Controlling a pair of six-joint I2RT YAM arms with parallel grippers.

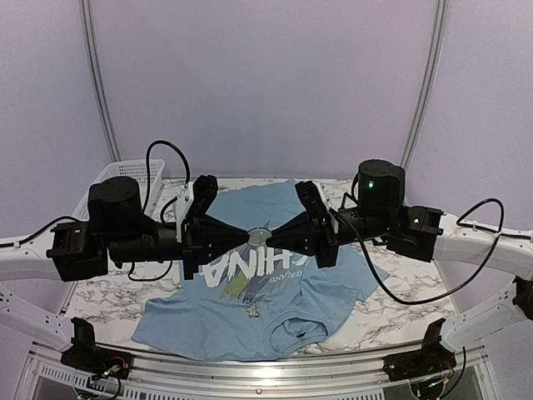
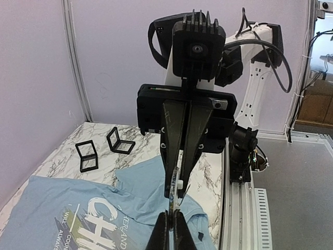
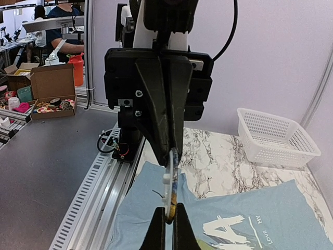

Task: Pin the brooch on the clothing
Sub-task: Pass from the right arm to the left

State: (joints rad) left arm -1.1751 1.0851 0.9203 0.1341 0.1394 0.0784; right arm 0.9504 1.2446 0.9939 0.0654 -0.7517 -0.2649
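The brooch (image 1: 260,232), a small round disc, hangs in the air above the clothing (image 1: 250,308), a light blue T-shirt with white lettering spread on the marble table. My left gripper (image 1: 248,234) and right gripper (image 1: 272,234) meet tip to tip at it, each shut on an opposite edge. In the left wrist view the brooch (image 2: 174,194) stands edge-on above my left gripper (image 2: 174,229), its thin pin sticking out to the right. In the right wrist view the brooch (image 3: 171,187) rises from my right gripper (image 3: 169,225). The clothing (image 2: 62,203) (image 3: 270,213) lies below.
A white mesh basket (image 1: 125,179) (image 3: 276,138) stands at the back left of the table. Two small black square cases (image 2: 87,155) (image 2: 118,140) lie on the marble beyond the shirt's right side. A metal rail (image 1: 266,371) runs along the near edge.
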